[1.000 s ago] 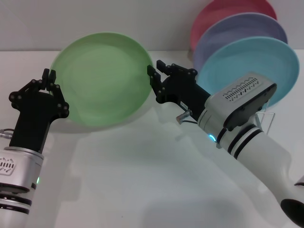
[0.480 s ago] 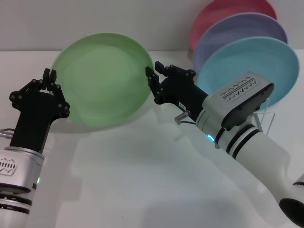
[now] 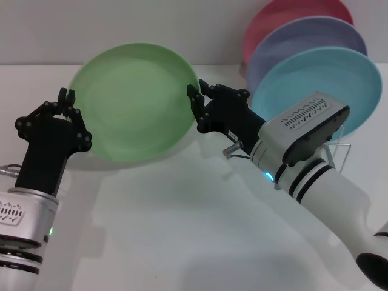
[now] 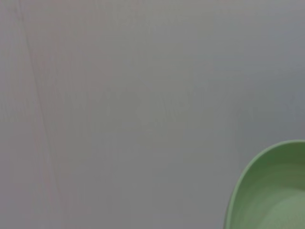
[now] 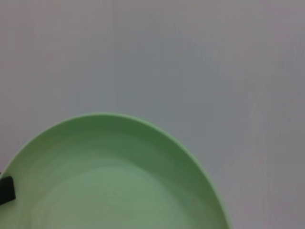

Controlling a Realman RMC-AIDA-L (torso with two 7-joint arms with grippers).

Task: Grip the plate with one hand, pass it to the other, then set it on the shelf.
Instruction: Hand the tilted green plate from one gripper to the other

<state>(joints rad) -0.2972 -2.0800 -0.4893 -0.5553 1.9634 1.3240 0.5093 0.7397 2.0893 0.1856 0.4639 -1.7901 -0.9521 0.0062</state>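
Light green plastic, the plate (image 3: 136, 100) hangs tilted above the white table (image 3: 182, 224), caught between my two claws. My left gripper (image 3: 68, 103) is clenched on its rim at one side. My right gripper (image 3: 197, 97) has its fingers at the opposite rim; I cannot tell whether they grasp it. Behind the right gripper, the wire shelf (image 3: 339, 151) holds a light blue plate (image 3: 321, 79), a lavender plate (image 3: 303, 39) and a pink plate (image 3: 291, 12).

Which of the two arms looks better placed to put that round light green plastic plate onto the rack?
The right. Its end effector sits at the round light green plastic plate on the side nearest the thin silver wire rack. The left end effector holds the plate's far edge, away from the rack.
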